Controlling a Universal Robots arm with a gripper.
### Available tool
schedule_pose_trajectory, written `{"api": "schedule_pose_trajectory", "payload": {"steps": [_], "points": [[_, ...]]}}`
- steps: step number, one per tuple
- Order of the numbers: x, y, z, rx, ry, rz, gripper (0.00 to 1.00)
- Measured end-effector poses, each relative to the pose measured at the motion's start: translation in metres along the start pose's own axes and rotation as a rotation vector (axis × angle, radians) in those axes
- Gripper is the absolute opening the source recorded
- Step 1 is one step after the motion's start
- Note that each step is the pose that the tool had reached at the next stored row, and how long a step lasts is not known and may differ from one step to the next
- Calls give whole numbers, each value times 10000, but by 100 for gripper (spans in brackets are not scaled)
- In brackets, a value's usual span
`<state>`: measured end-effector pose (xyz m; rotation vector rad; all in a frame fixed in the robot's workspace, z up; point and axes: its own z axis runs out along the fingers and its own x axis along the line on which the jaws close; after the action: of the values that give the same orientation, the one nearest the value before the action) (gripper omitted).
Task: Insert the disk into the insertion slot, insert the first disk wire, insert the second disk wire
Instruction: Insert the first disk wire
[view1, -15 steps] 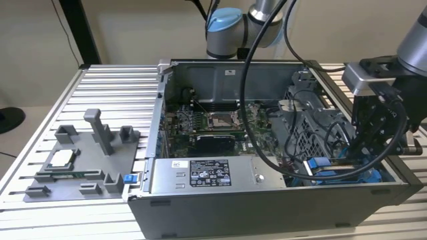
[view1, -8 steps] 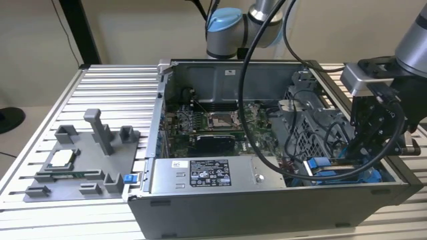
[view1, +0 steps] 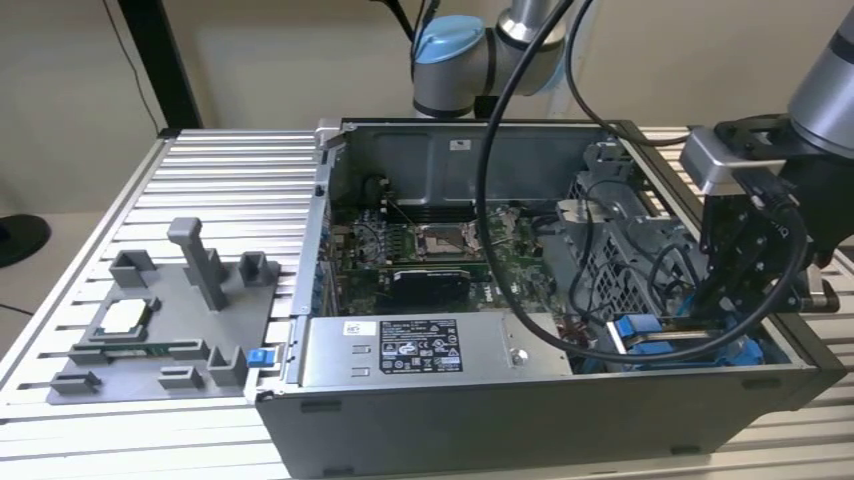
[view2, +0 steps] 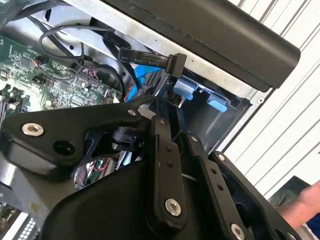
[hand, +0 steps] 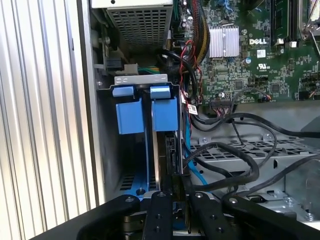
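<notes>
Pincer (hand: 174, 181) hovers at the disk (hand: 165, 115); exterior view adds a grey tray (view1: 144, 372).

The blue-framed disk (hand: 164, 117) stands on edge inside the grey insertion slot (hand: 127, 165).

The exterior view looks down from high and well back at the whole open case (view1: 534, 420) on the ribbed surface (view1: 227, 180), with the arm (view1: 827, 90) at the exterior view's right. Both wrist views sit close inside the case's drive corner and look past the gripper (hand: 178, 192) (view2: 176, 127) from different sides. They share the blue tabs (hand: 164, 114) (view2: 184, 88) and the motherboard (hand: 260, 60) (view2: 50, 85).
</notes>
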<state>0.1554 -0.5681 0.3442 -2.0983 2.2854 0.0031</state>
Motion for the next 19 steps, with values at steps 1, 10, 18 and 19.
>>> {"api": "schedule_pose_trajectory", "payload": {"steps": [1,10,18,19], "points": [[0,0,4,0,2,-2,0],[2,1,53,7,7,-6,0],[3,4,82,92,-7,-14,0],[3,6,83,95,-8,-14,0]]}}
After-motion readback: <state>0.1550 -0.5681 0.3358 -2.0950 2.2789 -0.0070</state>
